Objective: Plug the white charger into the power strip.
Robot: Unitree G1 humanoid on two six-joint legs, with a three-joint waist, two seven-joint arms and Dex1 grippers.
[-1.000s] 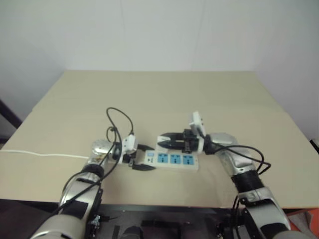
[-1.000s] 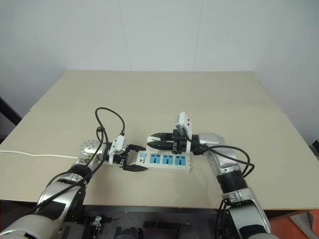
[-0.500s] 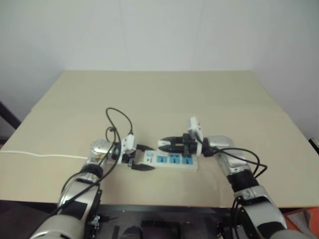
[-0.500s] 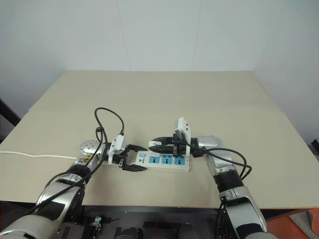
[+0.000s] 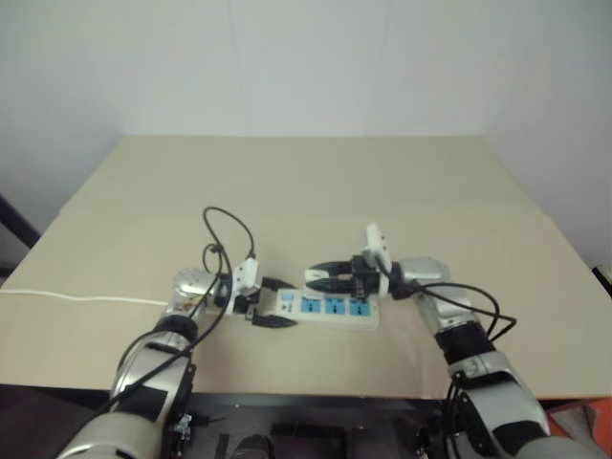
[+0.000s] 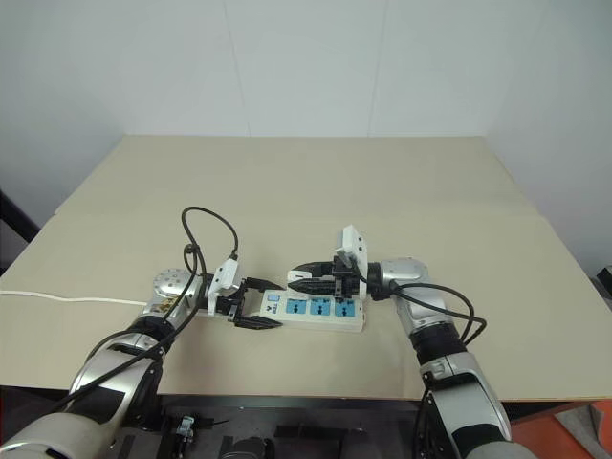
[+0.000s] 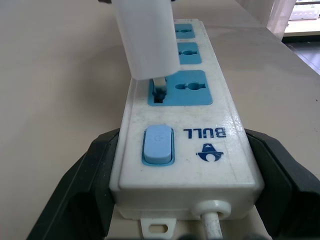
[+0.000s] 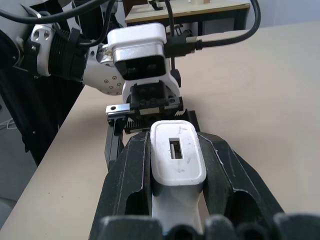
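Item: white charger (image 8: 177, 157), clamped in right end effector (image 6: 298, 281), lowered since a second earlier; prongs stood at the first socket of the power strip (image 7: 185, 125). Insertion judged begun, unseated. Left end effector (image 6: 260, 304) spread, bracing the strip's switch end on the tabletop (image 6: 306, 191).

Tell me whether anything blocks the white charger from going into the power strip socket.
Nothing visible blocks it. The right gripper holds the white charger with its prongs already at the slots of the socket nearest the switch on the power strip. The left gripper straddles the strip's switch end, clear of that socket.
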